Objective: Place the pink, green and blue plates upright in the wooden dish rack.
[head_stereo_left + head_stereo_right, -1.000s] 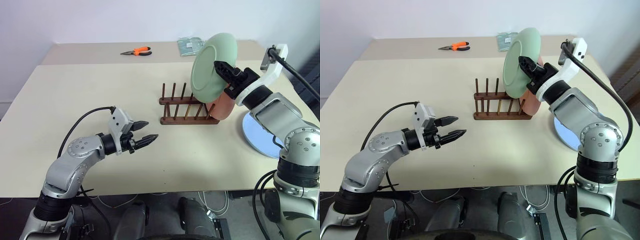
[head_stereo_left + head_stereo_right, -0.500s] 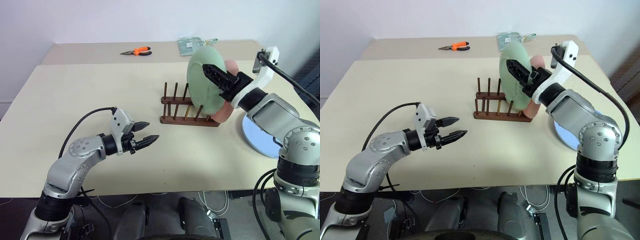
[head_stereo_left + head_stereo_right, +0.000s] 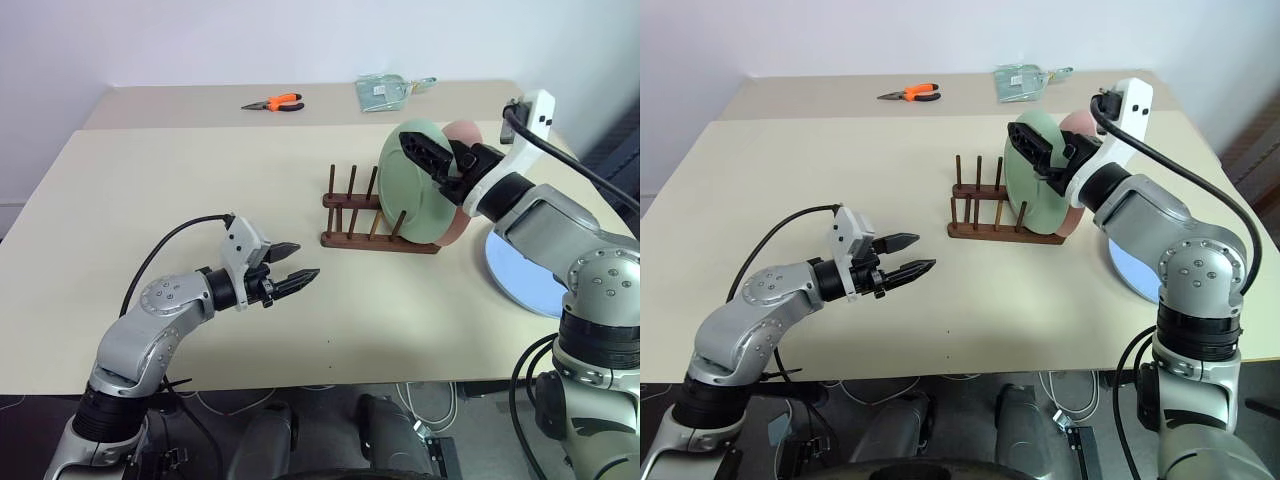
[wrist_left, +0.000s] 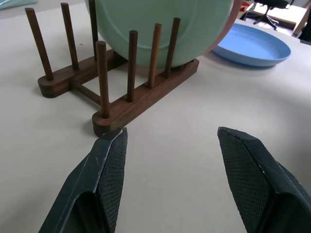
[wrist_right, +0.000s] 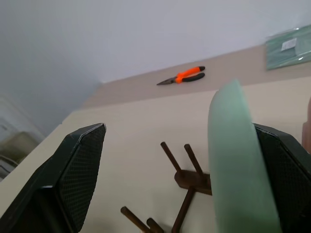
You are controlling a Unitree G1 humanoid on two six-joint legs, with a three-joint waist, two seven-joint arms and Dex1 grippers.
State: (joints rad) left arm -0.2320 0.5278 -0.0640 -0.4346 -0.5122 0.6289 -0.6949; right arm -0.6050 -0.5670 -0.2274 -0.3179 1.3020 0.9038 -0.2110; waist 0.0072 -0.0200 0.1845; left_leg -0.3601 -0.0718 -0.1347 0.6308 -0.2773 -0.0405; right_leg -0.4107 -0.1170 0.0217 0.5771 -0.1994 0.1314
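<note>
The green plate (image 3: 412, 190) stands upright between the pegs of the wooden dish rack (image 3: 360, 216), in the slot beside the pink plate (image 3: 463, 134), which is also upright at the rack's right end. My right gripper (image 3: 441, 157) is open over the green plate's top edge, one finger on each side of the rim (image 5: 228, 145). The blue plate (image 3: 522, 270) lies flat on the table to the right of the rack. My left gripper (image 3: 292, 264) hovers open and empty over the table, left of the rack (image 4: 121, 109) and pointing toward it.
Orange-handled pliers (image 3: 275, 102) and a green packet (image 3: 384, 90) lie on the far table behind. Several peg slots on the rack's left side are free. Bare tabletop (image 3: 180, 180) spreads to the left and front.
The green plate came down from its raised, tilted hold into the rack and now stands upright. My right gripper has opened off it. The left arm has not moved.
</note>
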